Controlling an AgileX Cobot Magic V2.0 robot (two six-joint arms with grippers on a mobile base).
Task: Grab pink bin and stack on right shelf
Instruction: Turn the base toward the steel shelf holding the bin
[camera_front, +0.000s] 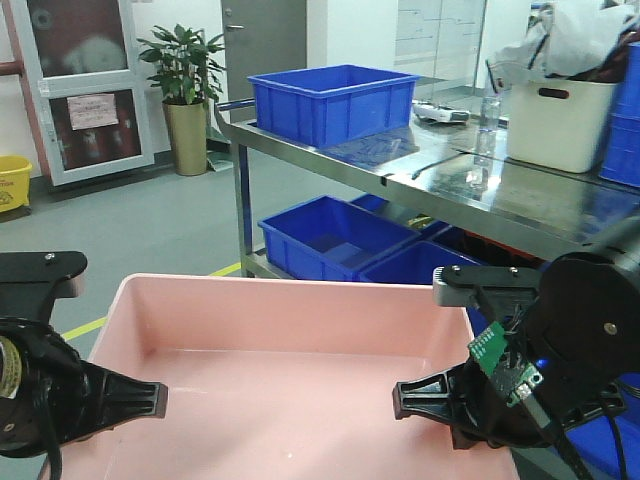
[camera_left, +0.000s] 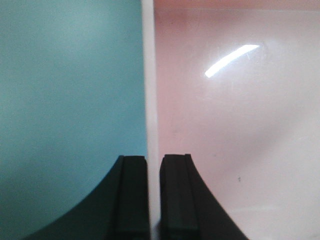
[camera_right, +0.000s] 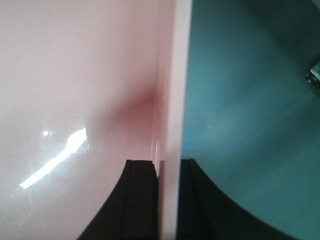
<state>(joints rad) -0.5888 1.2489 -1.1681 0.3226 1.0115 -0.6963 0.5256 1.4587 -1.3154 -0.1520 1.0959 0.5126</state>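
The left tool (camera_left: 154, 161) was almost closed, its two fingers pinching the thin left wall of the bin (camera_front: 290, 320), one inside and one outside. The right tool (camera_right: 167, 162) gripped the opposite wall in the same manner. The bin, empty, filled the lower part of the front view, and floor and blue crates showed beside it. The steel counter (camera_front: 530, 190) stood in the upper right, behind it. I judged the bin light and rather stiff, but its glossy walls looked slippery. Holding it at both rims, kept level, seemed wisest.
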